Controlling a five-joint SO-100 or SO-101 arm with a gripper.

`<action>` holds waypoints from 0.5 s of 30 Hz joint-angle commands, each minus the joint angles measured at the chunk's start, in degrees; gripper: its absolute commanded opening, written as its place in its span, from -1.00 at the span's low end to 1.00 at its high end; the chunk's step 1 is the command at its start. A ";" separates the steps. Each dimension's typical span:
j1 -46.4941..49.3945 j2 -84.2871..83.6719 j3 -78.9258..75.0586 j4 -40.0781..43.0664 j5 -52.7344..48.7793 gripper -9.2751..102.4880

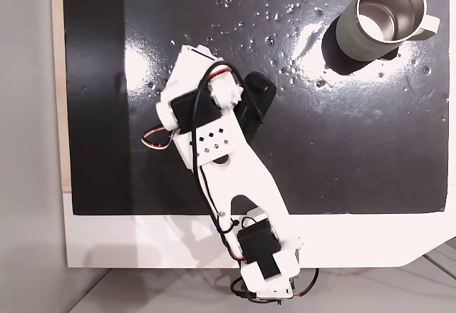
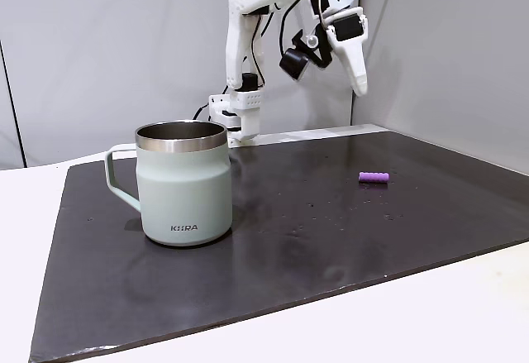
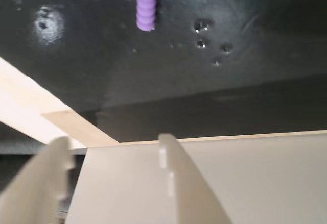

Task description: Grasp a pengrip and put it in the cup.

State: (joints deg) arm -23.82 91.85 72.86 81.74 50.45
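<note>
The claw (image 2: 357, 74) hangs high above the tabletop, fingers apart, holding nothing. The pengrip (image 2: 374, 178) lies flat on the black mat (image 2: 331, 231), well apart from the cup (image 2: 183, 185). Recommended: descend vertically, straddling the pengrip across its ribs. Open mat surrounds it; the mat's edge lies near.

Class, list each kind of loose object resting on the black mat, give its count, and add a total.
Cup: 1
Pengrip: 1
Total: 2
</note>
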 commanded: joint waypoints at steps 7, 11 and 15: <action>-5.89 -9.67 -5.71 -6.15 7.73 -0.39; -7.12 -14.59 -8.17 -6.33 8.79 -0.40; -7.03 -17.84 -8.88 -6.24 9.67 -0.40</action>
State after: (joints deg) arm -31.03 74.18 67.32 75.76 59.15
